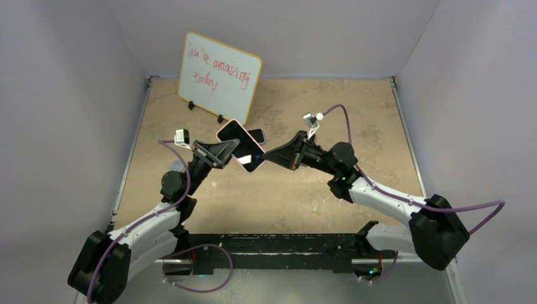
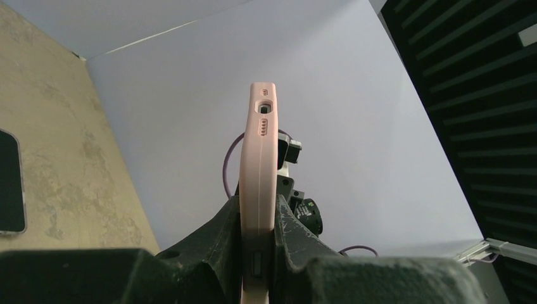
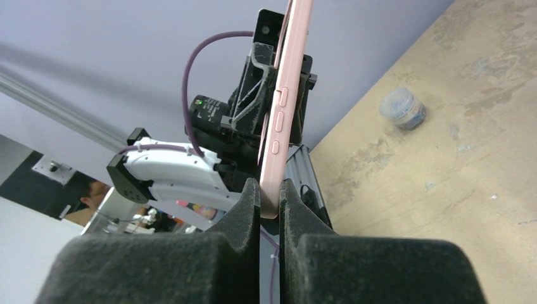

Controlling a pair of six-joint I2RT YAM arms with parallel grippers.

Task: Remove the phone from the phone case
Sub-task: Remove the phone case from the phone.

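Note:
The pink phone case (image 1: 241, 146), with the dark-screened phone (image 1: 244, 151) showing inside it, is held in the air over the middle of the table. My left gripper (image 1: 229, 151) is shut on it from the left, its fingers (image 2: 297, 234) pressing both faces of the case (image 2: 261, 164), which is held roughly flat with the screen up. My right gripper (image 1: 269, 157) is shut on the lower right corner. In the right wrist view the case (image 3: 285, 107) runs up from between my fingertips (image 3: 270, 190), side buttons showing.
A whiteboard (image 1: 218, 76) with red writing stands at the back left. A second dark flat phone-like slab (image 2: 9, 180) lies on the tan table, just behind the held case (image 1: 256, 135). A small clear tub (image 3: 402, 107) sits on the table.

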